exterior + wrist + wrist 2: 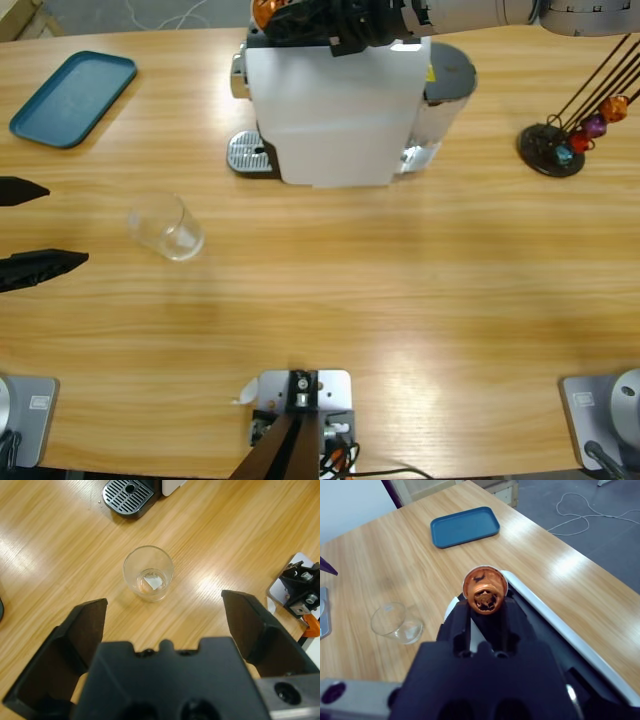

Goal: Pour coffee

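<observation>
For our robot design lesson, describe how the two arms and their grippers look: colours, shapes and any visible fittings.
The left gripper has two wide, flat, matt black jaws tapering to blunt tips, on a blocky black body with round screw recesses and a grey metal wrist plate. The right gripper has the same black body, with narrow black jaws. In the high view, the right arm is a smooth silver-grey tube with a ribbed joint ring. White labels show on the arms' grey base plates.

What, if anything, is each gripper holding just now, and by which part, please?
The right gripper holds an orange coffee capsule by its sides, above the coffee machine. The left gripper holds nothing; its jaws stand open short of the empty glass tumbler.
</observation>
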You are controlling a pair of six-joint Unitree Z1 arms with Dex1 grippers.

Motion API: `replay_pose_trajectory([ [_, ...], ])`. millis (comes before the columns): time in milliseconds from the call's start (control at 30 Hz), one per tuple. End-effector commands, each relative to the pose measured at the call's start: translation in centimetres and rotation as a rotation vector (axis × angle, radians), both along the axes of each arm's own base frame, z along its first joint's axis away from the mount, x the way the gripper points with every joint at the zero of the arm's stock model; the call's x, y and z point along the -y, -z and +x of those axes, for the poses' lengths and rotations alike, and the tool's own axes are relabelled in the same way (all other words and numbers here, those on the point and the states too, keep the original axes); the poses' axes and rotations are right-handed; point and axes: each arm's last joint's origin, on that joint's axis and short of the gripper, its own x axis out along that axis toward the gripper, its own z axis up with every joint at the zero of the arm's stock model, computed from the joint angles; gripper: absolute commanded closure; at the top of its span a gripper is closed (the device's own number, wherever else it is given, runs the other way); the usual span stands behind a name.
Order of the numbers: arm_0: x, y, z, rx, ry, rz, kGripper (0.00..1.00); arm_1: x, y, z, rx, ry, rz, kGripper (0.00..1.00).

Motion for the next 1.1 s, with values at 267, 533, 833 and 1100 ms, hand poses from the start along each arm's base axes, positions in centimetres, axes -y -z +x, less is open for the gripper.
replay_pose_trajectory([
  [267, -0.4, 1.0, -0.5, -0.008, -0.001, 0.005, 0.0, 0.2, 1.8, 0.2, -0.026, 0.021, -0.056, 0.708],
  [533, -0.2, 0.9, -0.4, -0.004, -0.001, -0.003, 0.004, 0.7, -3.5, -1.5, 0.156, 0.144, -0.058, 0.214],
  [833, -0.4, 0.5, -0.5, 0.005, -0.013, -0.024, 0.004, -1.8, -6.6, -6.1, 0.156, -0.043, -0.001, 0.488],
  [1100, -0.9, -0.6, -1.2, 0.008, -0.021, -0.042, 0.009, 2.7, -7.2, -11.5, 0.059, 0.066, 0.023, 1.0],
])
